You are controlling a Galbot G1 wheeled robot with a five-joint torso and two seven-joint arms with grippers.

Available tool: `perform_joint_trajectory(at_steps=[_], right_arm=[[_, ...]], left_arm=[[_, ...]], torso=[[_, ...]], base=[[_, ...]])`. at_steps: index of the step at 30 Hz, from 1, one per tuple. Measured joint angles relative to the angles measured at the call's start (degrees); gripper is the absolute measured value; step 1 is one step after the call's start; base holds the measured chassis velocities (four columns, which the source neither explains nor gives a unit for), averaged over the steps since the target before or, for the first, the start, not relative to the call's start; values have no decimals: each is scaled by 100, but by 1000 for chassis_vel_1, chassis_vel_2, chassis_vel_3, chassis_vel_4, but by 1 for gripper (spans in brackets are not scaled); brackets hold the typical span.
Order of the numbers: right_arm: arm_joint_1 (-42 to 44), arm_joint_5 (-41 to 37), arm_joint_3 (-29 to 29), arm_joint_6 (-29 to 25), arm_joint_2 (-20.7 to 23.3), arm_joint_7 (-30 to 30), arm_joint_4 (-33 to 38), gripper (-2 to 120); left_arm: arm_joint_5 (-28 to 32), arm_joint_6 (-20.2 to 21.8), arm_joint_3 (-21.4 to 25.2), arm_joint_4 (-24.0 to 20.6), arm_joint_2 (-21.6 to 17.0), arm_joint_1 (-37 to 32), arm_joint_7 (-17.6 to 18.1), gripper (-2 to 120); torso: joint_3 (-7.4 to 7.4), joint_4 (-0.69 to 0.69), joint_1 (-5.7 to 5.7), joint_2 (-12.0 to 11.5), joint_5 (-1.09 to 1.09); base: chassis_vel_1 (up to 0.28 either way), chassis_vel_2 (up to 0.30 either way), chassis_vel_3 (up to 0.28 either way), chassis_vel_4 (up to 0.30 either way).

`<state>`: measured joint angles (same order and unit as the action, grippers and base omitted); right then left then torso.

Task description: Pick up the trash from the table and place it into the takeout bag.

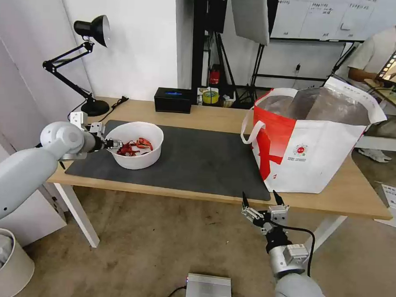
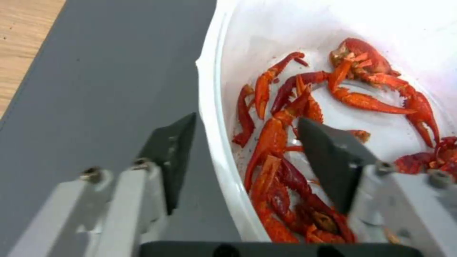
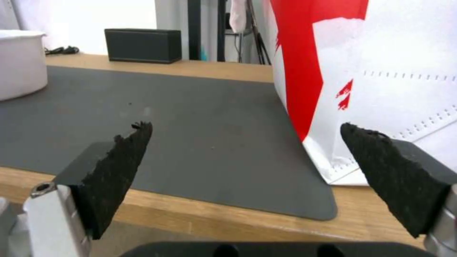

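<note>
Right gripper (image 1: 262, 198) parked below the light wood table (image 1: 362, 195) edge, jaws spread, empty. Left gripper (image 2: 242, 142) straddles the white round bowl of red scraps (image 1: 137, 146) rim on the dark grey mat (image 1: 197, 161), not clenched. Next: pinch, lift level, carry to the white-and-red foil-lined takeout bag (image 1: 312, 144).

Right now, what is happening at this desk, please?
The left gripper is open astride the rim of the white bowl of red scraps, one finger inside and one outside. The bowl sits on the dark mat. The right gripper waits open, low before the table's front edge, near the takeout bag.
</note>
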<state>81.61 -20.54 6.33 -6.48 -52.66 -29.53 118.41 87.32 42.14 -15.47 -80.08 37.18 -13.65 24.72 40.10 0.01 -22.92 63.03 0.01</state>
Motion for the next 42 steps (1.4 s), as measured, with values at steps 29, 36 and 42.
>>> perform_joint_trajectory(at_steps=[29, 36, 42], right_arm=[[0, 0, 0, 0, 0, 0, 0, 100], [0, 0, 0, 0, 0, 0, 0, 100], [0, 0, 0, 0, 0, 0, 0, 100]], left_arm=[[669, -158, 353, -732, 40, 361, 726, 0], [1108, -278, 153, -1005, 292, 928, 1248, 0], [1396, -328, -110, -1135, 619, 1503, 1493, 0]], torso=[[0, 0, 0, 0, 0], [1, 1, 0, 0, -1], [1, -2, 0, 0, 1]], base=[[0, 0, 0, 0], [0, 0, 0, 0], [0, 0, 0, 0]])
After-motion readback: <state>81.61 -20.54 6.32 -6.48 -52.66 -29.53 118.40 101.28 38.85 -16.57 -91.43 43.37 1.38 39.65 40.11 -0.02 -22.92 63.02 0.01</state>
